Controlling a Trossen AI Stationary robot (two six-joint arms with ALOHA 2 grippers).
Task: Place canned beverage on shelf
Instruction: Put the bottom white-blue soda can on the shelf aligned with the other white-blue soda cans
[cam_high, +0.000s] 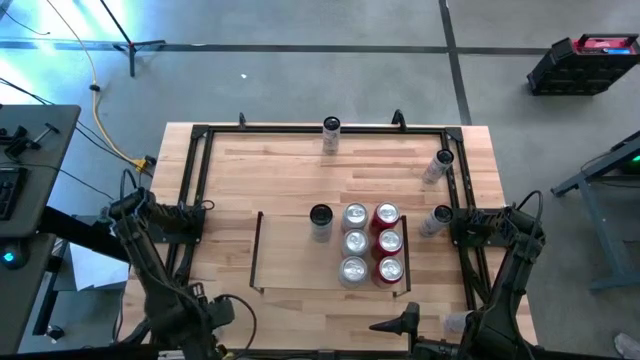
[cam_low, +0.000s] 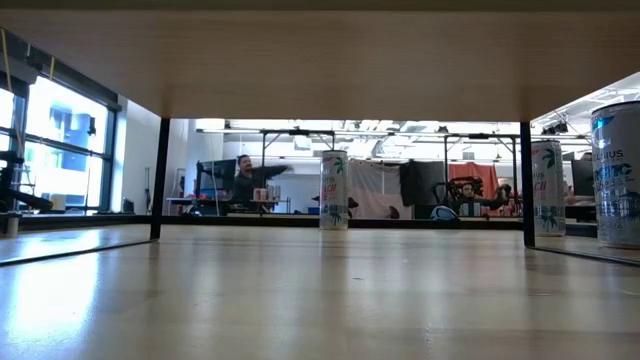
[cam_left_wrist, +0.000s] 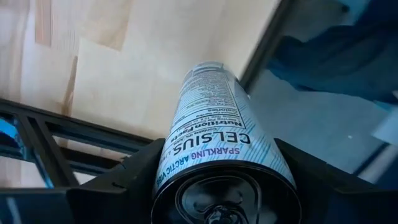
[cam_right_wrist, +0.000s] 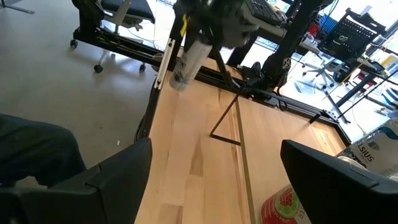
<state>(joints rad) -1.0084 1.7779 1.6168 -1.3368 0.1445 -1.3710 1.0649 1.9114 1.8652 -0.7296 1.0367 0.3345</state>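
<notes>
The shelf (cam_high: 285, 255) is a light-wood bay edged by thin black rails in the middle of the table. Several cans stand upright in its right half, silver-topped (cam_high: 355, 242) and red (cam_high: 388, 241), with a dark-topped one (cam_high: 320, 220) beside them. My left gripper (cam_high: 220, 312) is near the table's near left corner, shut on a white Celsius can (cam_left_wrist: 217, 137), which also shows in the right wrist view (cam_right_wrist: 189, 56). My right gripper (cam_right_wrist: 214, 186) is open and empty near the table's near edge (cam_high: 395, 325), in front of the shelf. My left gripper pinches the Celsius can between its two fingers (cam_left_wrist: 130, 177), one on each side of the can's wall near its tab end (cam_left_wrist: 186, 168). The can lies along the fingers, its other end (cam_left_wrist: 208, 68) pointing away from the wrist. It is lifted clear of the table and slants downward.
Four more cans stand outside the shelf: one at the far edge (cam_high: 331, 130) and three near the right rail (cam_high: 440, 165) (cam_high: 437, 218). A black frame (cam_high: 195, 180) edges the tabletop. The shelf's left half is bare wood. People sit in the room beyond (cam_low: 245, 180).
</notes>
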